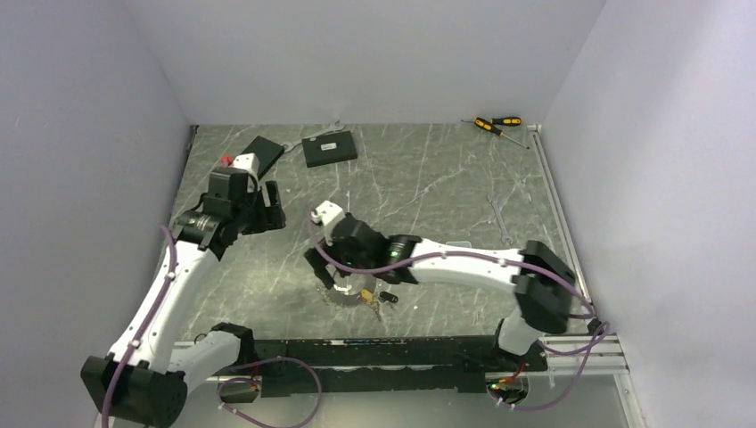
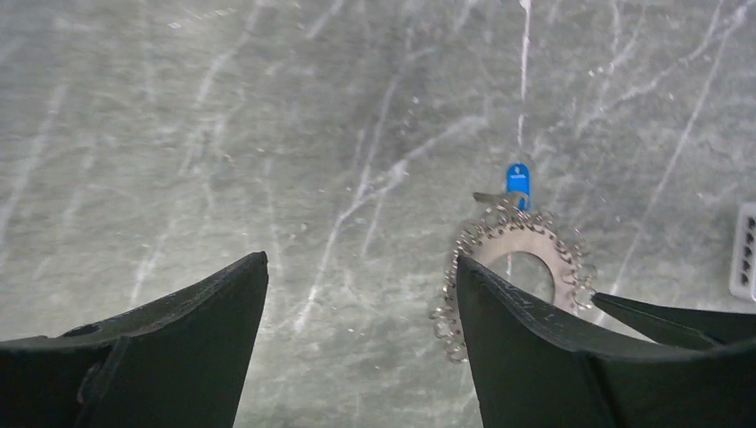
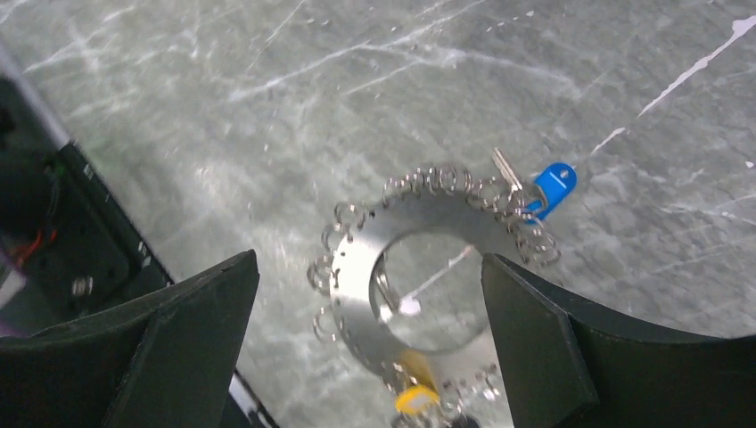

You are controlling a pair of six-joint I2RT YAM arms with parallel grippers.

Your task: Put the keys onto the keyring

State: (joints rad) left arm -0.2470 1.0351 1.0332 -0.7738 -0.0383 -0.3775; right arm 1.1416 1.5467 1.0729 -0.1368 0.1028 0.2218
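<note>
The keyring is a flat grey metal ring with small wire loops round its rim, lying on the marble table. A blue-tagged key hangs at its far edge and a yellow-tagged key at its near edge. My right gripper hovers open well above the ring, one finger on each side and neither touching it. The top view shows the keyring by the right gripper. My left gripper is open and holds nothing, with the keyring and blue key beyond its right finger. In the top view the left gripper stands apart, up-left of the ring.
Two flat black boxes lie at the back of the table, and yellow-and-black screwdrivers at the back right. A small dark piece sits right of the ring. The black base rail runs along the near edge.
</note>
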